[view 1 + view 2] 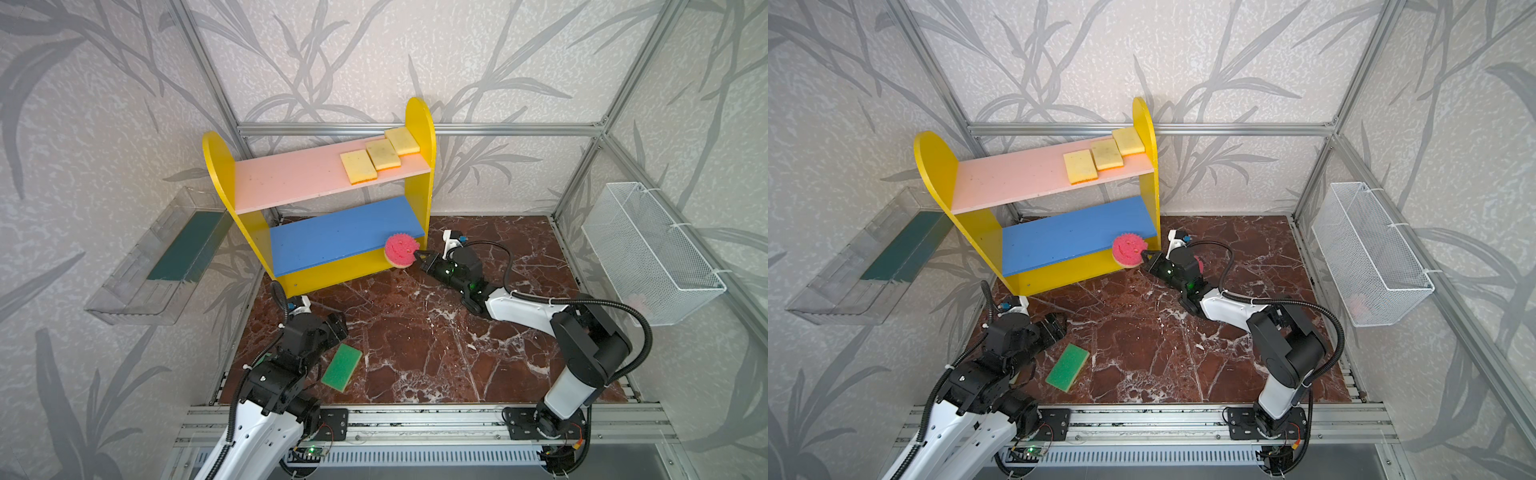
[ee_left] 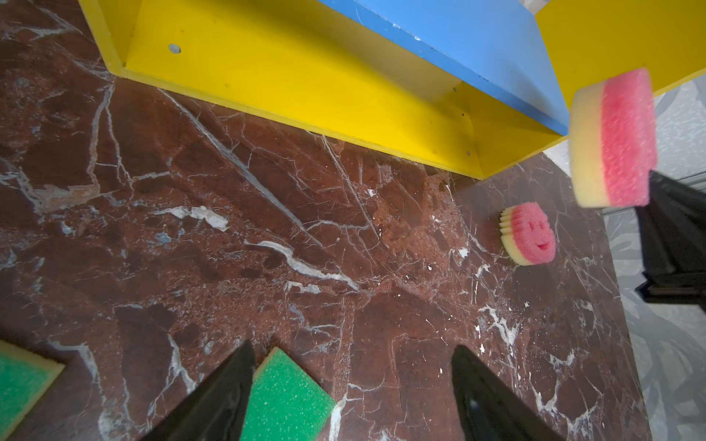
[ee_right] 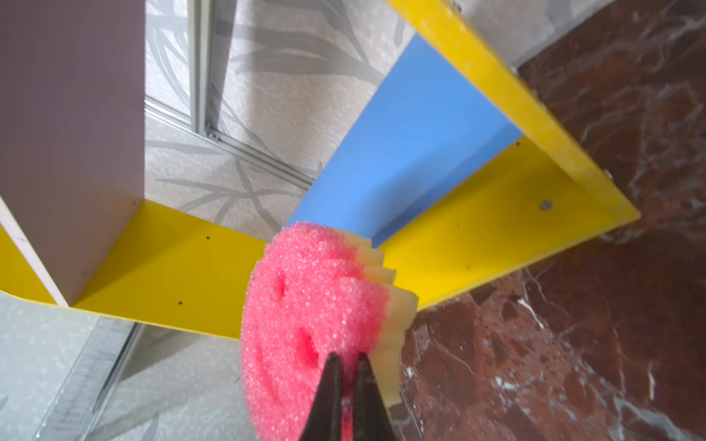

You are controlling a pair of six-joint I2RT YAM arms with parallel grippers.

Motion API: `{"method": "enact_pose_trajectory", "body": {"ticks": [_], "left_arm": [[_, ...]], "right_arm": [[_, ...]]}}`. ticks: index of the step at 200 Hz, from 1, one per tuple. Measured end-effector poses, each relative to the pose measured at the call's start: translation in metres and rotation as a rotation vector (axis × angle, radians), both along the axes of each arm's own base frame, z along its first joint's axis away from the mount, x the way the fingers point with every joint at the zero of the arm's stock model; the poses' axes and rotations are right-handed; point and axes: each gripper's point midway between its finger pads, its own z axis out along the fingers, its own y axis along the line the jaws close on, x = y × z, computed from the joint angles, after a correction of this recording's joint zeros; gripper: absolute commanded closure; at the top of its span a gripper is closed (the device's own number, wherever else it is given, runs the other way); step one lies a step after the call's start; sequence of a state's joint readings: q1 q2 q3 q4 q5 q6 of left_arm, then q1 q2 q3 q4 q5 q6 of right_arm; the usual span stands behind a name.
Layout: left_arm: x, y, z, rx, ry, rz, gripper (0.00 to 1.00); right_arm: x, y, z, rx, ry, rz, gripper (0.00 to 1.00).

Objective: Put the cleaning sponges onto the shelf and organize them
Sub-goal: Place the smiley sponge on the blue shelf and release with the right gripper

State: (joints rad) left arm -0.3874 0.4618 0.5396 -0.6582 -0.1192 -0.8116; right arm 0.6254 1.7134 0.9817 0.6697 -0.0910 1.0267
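Shelf (image 1: 419, 124): back left of the marble floor; three yellow sponges (image 1: 383, 153) in a row on its pink board.
Basket (image 1: 648, 249): right wall.
Tray (image 1: 137, 274): left wall.
Right gripper (image 1: 419, 254): clenched on pink sponge (image 1: 400, 250) at the blue board's right front corner.
Left gripper (image 2: 353, 347): spread wide, empty, green sponge (image 2: 286, 397) just beside.
Second pink sponge (image 2: 529, 233): on the floor, behind the right arm.

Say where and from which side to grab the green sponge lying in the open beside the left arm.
Grip the green sponge across its short width at mid-length, coming straight down from above. It lies flat on the table, green face up, so its two long edges offer parallel faces, probably narrow enough to straddle. The open left gripper is nearest.
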Motion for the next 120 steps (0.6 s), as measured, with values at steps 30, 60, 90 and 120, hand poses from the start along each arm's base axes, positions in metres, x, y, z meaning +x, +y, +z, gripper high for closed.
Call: {"method": "enact_pose_trajectory", "body": {"ticks": [30, 60, 90, 120], "left_arm": [[0.002, -0.002, 0.001, -0.001, -0.006, -0.007, 0.17], [0.005, -0.004, 0.001, -0.004, -0.004, -0.015, 0.17], [0.007, -0.006, 0.003, -0.01, -0.013, -0.019, 0.17], [0.008, -0.007, 0.004, -0.014, -0.018, -0.02, 0.17]], "right_arm": [[0.026, -0.007, 0.021, 0.029, -0.035, -0.049, 0.96], [0.055, -0.007, 0.022, 0.051, -0.034, -0.082, 0.96], [0.075, -0.006, 0.004, 0.053, 0.0, -0.104, 0.96], [0.087, -0.002, -0.009, 0.052, 0.019, -0.114, 0.93]]}}
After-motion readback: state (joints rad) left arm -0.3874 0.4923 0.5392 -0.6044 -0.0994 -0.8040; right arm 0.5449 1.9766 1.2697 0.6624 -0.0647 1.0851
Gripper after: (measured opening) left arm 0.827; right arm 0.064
